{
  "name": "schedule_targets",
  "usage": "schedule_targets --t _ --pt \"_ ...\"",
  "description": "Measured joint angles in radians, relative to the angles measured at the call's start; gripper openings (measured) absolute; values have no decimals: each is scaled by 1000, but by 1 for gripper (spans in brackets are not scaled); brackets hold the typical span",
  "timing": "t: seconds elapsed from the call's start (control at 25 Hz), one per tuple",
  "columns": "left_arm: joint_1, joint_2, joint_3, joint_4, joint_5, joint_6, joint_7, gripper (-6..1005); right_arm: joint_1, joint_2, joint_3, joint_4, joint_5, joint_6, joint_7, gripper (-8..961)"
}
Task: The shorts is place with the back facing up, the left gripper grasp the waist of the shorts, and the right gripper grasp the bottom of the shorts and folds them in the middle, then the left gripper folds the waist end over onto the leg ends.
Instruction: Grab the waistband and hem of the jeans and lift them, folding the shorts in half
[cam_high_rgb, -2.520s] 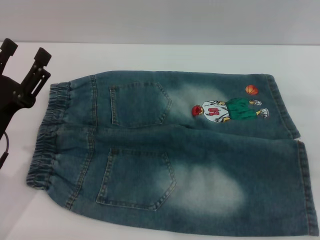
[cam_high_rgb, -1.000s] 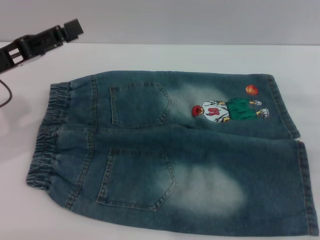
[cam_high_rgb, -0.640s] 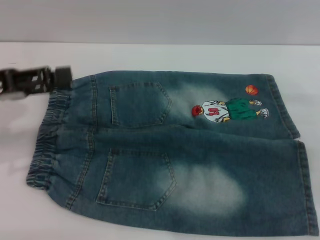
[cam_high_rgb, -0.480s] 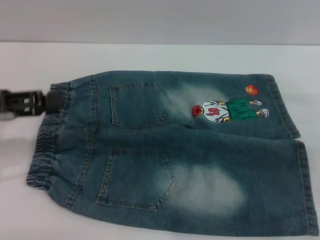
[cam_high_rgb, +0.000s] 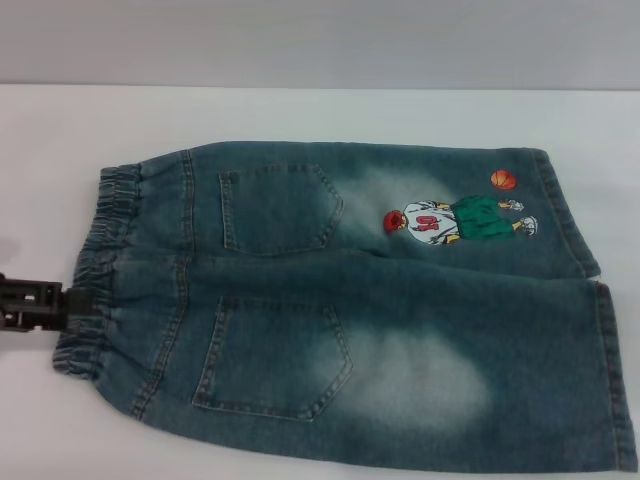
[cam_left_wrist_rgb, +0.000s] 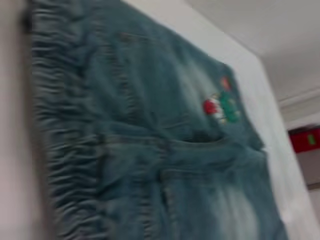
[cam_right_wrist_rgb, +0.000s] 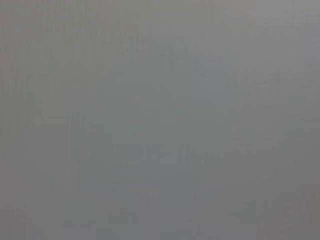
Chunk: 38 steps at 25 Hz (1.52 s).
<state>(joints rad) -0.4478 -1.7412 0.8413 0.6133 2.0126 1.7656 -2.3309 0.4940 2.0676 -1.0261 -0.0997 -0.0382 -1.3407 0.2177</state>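
Denim shorts (cam_high_rgb: 340, 300) lie flat, back pockets up, on the white desk (cam_high_rgb: 300, 115), waistband at 9 o'clock. The left end effector (cam_high_rgb: 70, 305) sits at the waistband's near edge; whether it grips, I cannot tell. The right end effector is unseen.

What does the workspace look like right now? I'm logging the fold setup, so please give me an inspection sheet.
Surface: white table, bare around the garment.
Job's things: denim shorts lying flat, back pockets up, elastic waist toward the robot's left, leg ends toward its right; basketball-player patch on the far leg.
Clutter: nothing seen.
Grippers: left gripper low at the waist's near part, at the band's edge; right gripper not in view.
Cables: nothing seen.
Surroundings: plain grey wall behind the table; right wrist view shows only blank grey.
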Motion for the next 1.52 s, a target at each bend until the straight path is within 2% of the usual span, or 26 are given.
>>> schedule_targets --t 0.16,0.48,1.24,1.52 --pt "-3 -7 -51 14 91 -34 -38 780 0 0 0 0 0 0 0 577" --pt "-36 -17 -57 20 234 -89 -82 781 -2 0 0 0 0 0 0 573" --pt "-40 -25 -53 16 303 -151 -93 780 -8 0 0 0 0 0 1 562" --pt "-44 -37 -50 12 312 -151 -95 781 -8 -1 0 0 0 0 4 558"
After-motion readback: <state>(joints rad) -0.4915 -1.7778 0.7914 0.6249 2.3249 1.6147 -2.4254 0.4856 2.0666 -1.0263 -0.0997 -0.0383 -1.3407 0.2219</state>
